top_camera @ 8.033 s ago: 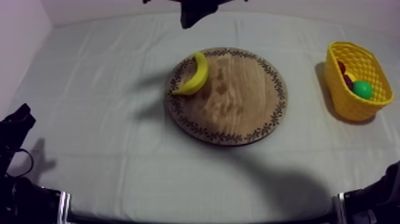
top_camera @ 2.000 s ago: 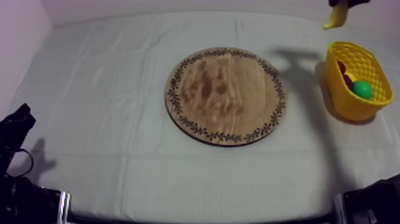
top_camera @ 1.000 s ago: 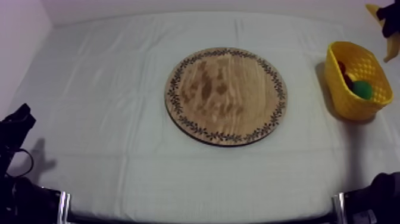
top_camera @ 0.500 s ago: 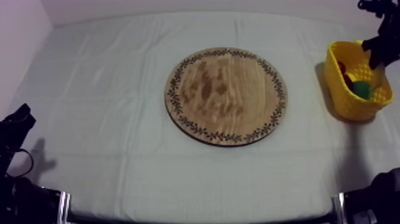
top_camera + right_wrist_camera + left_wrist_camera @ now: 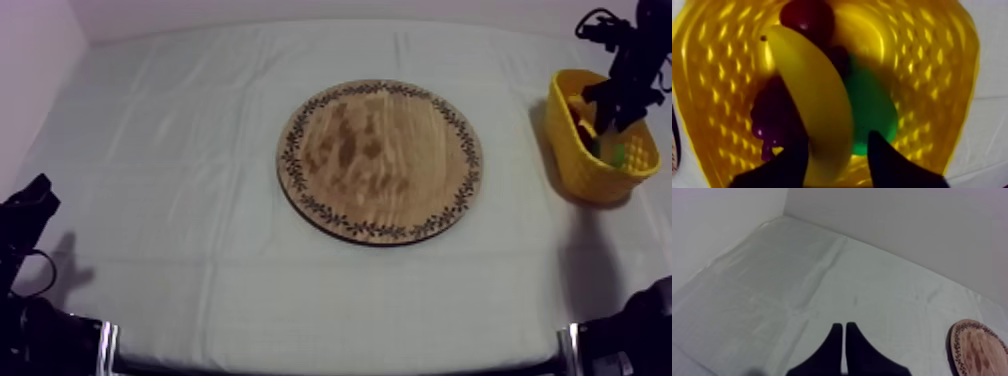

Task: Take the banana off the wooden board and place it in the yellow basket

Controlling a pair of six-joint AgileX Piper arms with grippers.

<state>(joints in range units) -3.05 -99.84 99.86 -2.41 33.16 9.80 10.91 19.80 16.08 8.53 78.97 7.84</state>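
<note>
My R gripper [image 5: 837, 142] is releasing the banana [image 5: 807, 90] low inside the yellow basket [image 5: 932, 75], far right; fingers opening around its end. Risk: released onto the pear [image 5: 872, 110], it could tip over the rim. L gripper [image 5: 844, 328] closed, empty.

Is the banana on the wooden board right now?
No, the banana is inside the yellow basket beneath my right tool, off the wooden board.
</note>
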